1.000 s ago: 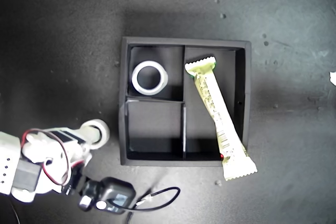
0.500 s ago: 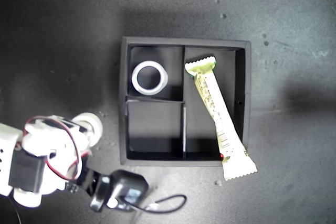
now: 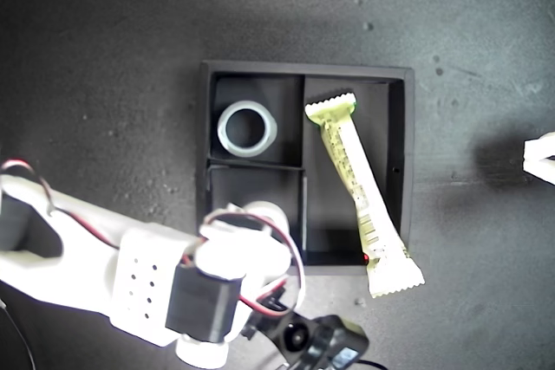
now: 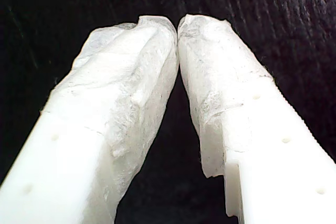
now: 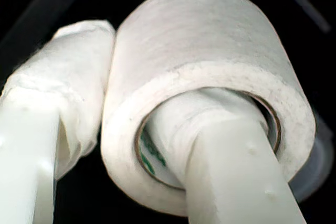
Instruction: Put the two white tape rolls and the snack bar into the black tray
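**Small roll hangs over the empty pocket**

Exterior view: my second tool (image 3: 260, 214) holds the small tape roll (image 3: 263, 211) above the black tray (image 3: 397, 71), beside the bigger roll (image 3: 246, 128) and snack bar (image 3: 360, 192).

First wrist view: my first tool (image 4: 177, 24) is pressed together, holding nothing.

Second wrist view: one finger (image 5: 231, 150) is through the hole, pinching the roll's wall.

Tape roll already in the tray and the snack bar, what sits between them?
In the exterior view, only a black divider wall of the black tray separates the tape roll from the snack bar; they lie in adjacent compartments.

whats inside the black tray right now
One white tape roll sits in a small compartment of the black tray; the snack bar lies in the long one, overhanging. My arm covers the other small compartment.
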Motion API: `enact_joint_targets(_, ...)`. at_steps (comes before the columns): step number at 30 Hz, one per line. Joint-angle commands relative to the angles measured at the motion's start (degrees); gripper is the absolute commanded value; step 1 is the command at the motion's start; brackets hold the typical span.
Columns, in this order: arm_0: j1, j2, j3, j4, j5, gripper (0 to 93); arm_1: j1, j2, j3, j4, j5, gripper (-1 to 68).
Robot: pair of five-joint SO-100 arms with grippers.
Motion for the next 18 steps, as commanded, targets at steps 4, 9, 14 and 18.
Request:
enact_joint_targets(4,-0.5,5.4,8.4,1.2,-2.5,8.1,-0.7,0.5,-0.4,-1.6,-1.2,-0.3)
enact_joint_targets(9,-0.1,8.6,13.3,1.2,-1.9,16.7,-1.1,0.5,-0.5,-1.8,-1.3,-0.3)
enact_joint_targets(14,-0.4,13.1,18.5,1.2,-1.2,19.4,-1.7,0.5,-0.5,-2.7,-2.0,-0.3)
enact_joint_targets(18,-1.4,21.5,23.6,1.2,1.7,19.9,-1.7,0.5,-0.6,-2.7,-2.4,-0.2)
